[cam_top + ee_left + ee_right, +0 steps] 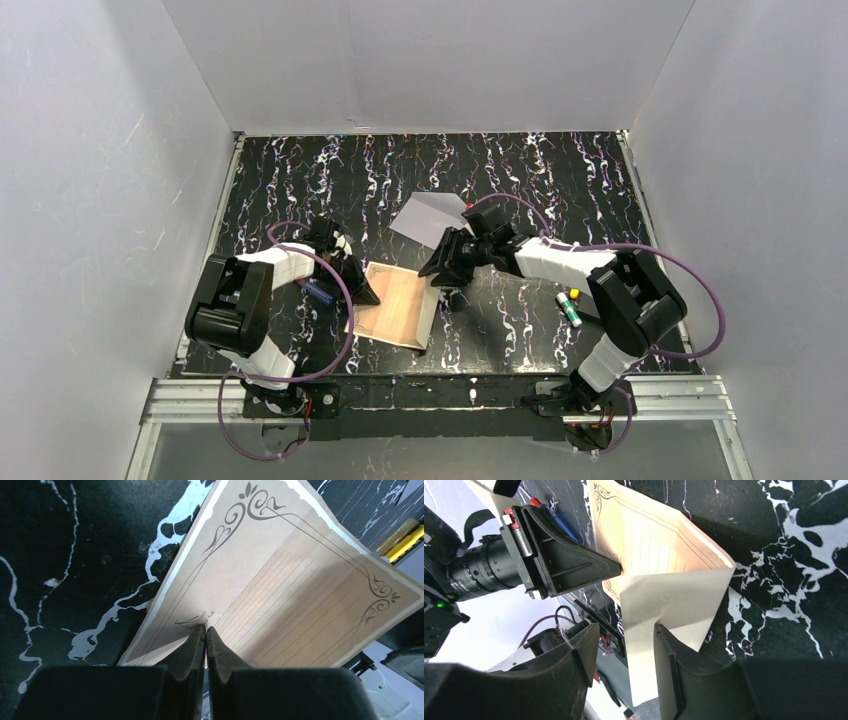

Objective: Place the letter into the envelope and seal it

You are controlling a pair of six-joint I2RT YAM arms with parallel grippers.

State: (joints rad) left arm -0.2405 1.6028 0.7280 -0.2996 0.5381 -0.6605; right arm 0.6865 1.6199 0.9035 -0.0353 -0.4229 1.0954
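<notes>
**Item: letter** (390,305). Cream-tan sheet with a scrolled border and ruled lines. It lay on the dark marbled surface (560,190) between the two arms, near the front edge. The end toward the right arm was turned up into a standing fold, and the rest lay roughly flat.

**Item: envelope** (430,218). Pale lavender-grey. It lay flat on the surface beyond the letter, apart from it and just behind the right arm's wrist. Nothing was inside it, as far as the top view showed. The position of the flap could not be made out.

**Item: left fingers** (200,641). Pressed together, pressing down on the letter just in from its edge on the left arm's side, with no gap visible between them.

**Item: right fingers** (669,660). Spread apart. The upturned part of the letter stood in the gap between them, and they were not clamped on it.

**Item: small green-and-yellow cylinder** (569,307). It lay on the surface to the right of the letter, well apart from it, and nothing was touching it.

**Condition of task.** Judged to be at an early stage.
- Partly done: one fold in the letter, which was held down near one edge.
- Not yet done: the fold pressed flat, the letter carried to the envelope and slid inside, and the flap closed and sealed.
</notes>
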